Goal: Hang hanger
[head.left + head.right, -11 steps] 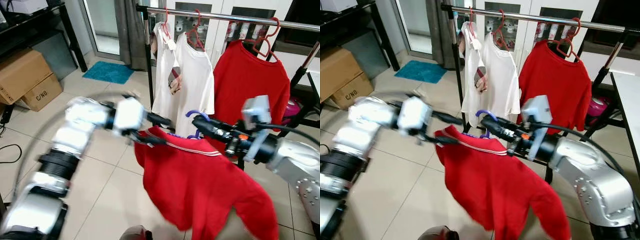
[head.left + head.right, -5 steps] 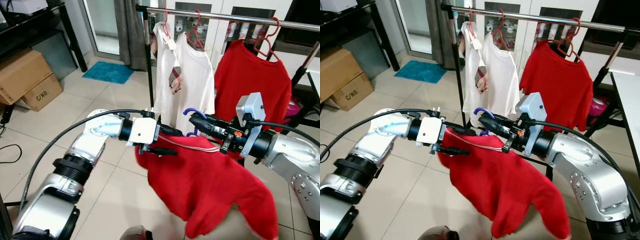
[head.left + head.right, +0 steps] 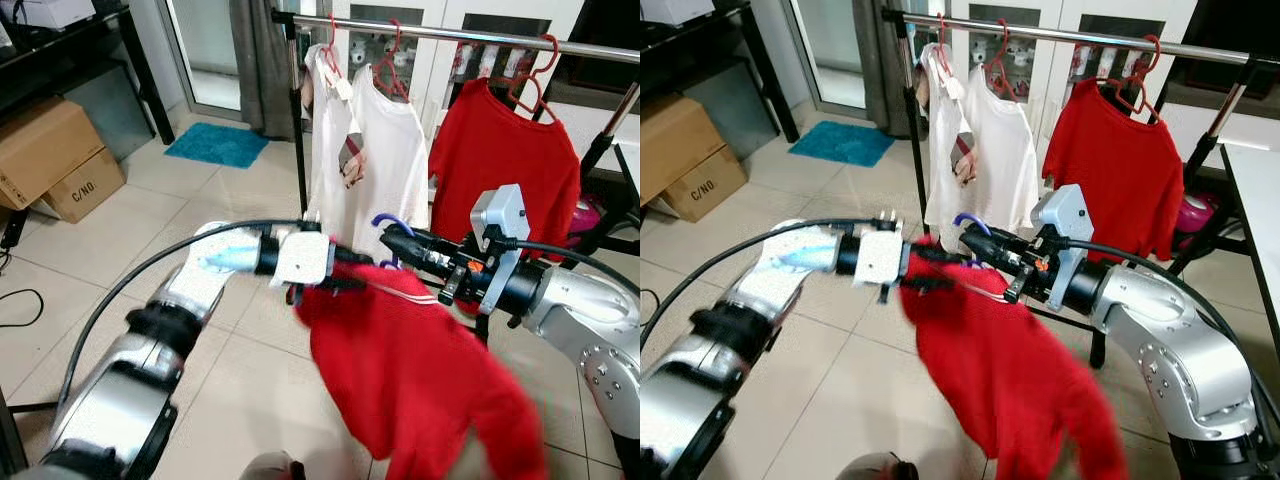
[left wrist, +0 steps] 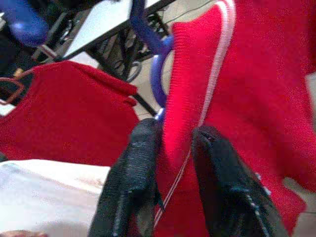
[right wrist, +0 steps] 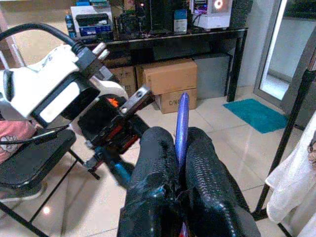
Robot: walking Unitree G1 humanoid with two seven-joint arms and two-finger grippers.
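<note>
Both arms reach forward in front of the silver metal clothes rail (image 3: 450, 32). The right hand (image 5: 178, 148) has its two black fingers pinched tight on the stem of the blue plastic hanger (image 3: 386, 222), holding it up below the rail, in front of the hanging clothes. A red knitted sweater with a pale neckline stripe (image 3: 420, 370) drapes from that hanger and hangs down toward the tiled floor (image 3: 200, 190). The left hand (image 4: 170, 148) sits at the sweater's collar, its two fingers narrowly apart with a fold of the red knit and the pale stripe between them.

On the rail I count three garments on red hangers: two white shirts (image 3: 385, 150) side by side, and one red sweater (image 3: 510, 160) to their right. Off to the left, two brown cardboard boxes (image 3: 50, 155) sit stacked beside a dark shelf, and one teal mat (image 3: 215, 145) lies by the doorway.
</note>
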